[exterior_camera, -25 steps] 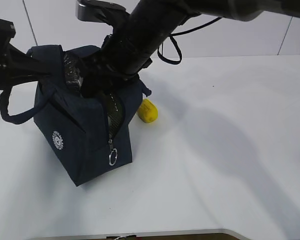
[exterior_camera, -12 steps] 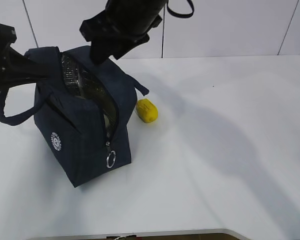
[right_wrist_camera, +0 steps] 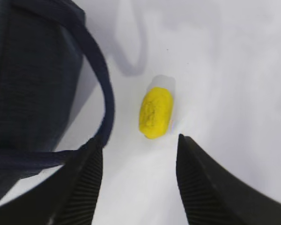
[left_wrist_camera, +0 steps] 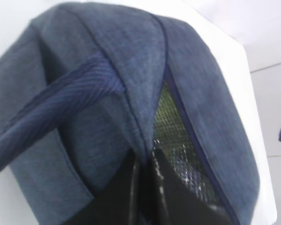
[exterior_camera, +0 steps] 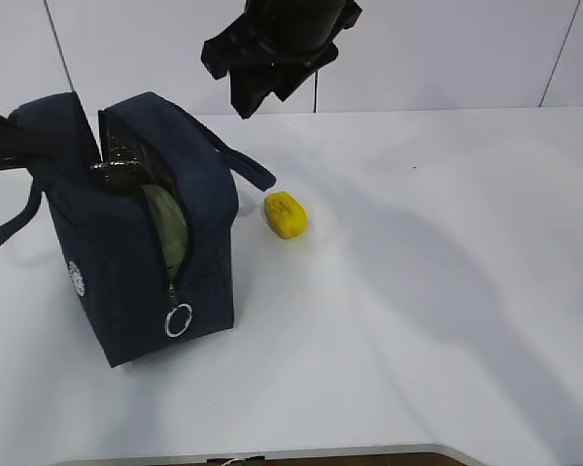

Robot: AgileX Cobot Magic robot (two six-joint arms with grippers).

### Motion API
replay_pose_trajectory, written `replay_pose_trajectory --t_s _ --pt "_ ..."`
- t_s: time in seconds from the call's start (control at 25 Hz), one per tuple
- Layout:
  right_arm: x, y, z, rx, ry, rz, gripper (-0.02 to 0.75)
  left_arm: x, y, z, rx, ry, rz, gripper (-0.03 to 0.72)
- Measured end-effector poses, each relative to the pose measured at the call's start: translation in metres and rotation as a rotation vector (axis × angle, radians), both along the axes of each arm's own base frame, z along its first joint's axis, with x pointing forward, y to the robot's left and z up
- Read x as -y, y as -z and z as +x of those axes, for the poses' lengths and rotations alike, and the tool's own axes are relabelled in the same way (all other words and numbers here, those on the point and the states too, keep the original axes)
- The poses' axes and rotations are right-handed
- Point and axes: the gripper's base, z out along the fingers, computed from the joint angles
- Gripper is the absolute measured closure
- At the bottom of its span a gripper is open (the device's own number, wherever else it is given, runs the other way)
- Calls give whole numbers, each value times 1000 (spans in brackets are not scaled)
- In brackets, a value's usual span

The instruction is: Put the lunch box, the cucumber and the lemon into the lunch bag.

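Observation:
The navy lunch bag [exterior_camera: 126,282] stands at the left with its zipper open. Inside the opening shows the pale green lid of the lunch box [exterior_camera: 167,235]. The yellow lemon [exterior_camera: 285,214] lies on the table just right of the bag. The cucumber is hidden. My left gripper [exterior_camera: 24,146] is shut on the bag's top edge at its far left; in the left wrist view this gripper [left_wrist_camera: 143,164] pinches the fabric beside the mesh lining. My right gripper [exterior_camera: 241,78] hangs open and empty above the bag and lemon. In the right wrist view the lemon [right_wrist_camera: 155,112] lies beyond that open gripper [right_wrist_camera: 138,140].
One strap handle [right_wrist_camera: 105,98] loops off the bag toward the lemon; the other [exterior_camera: 5,228] hangs at the far left. A metal ring pull [exterior_camera: 179,319] dangles on the bag's front. The white table [exterior_camera: 437,272] runs to the right, against a white wall [exterior_camera: 447,49].
My right gripper has risen out of the bag's opening, up and to the right, empty. The bag has shifted left and stands straighter, its opening now showing the pale green lid.

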Motion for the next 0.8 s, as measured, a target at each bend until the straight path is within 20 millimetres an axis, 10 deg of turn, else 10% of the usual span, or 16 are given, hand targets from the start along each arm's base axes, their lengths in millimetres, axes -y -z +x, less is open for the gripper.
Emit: replay_pose_trajectory --t_s 0.8 --pt "16 41 31 -84 80 -27 328 -30 1 0 -7 -80 8 697"
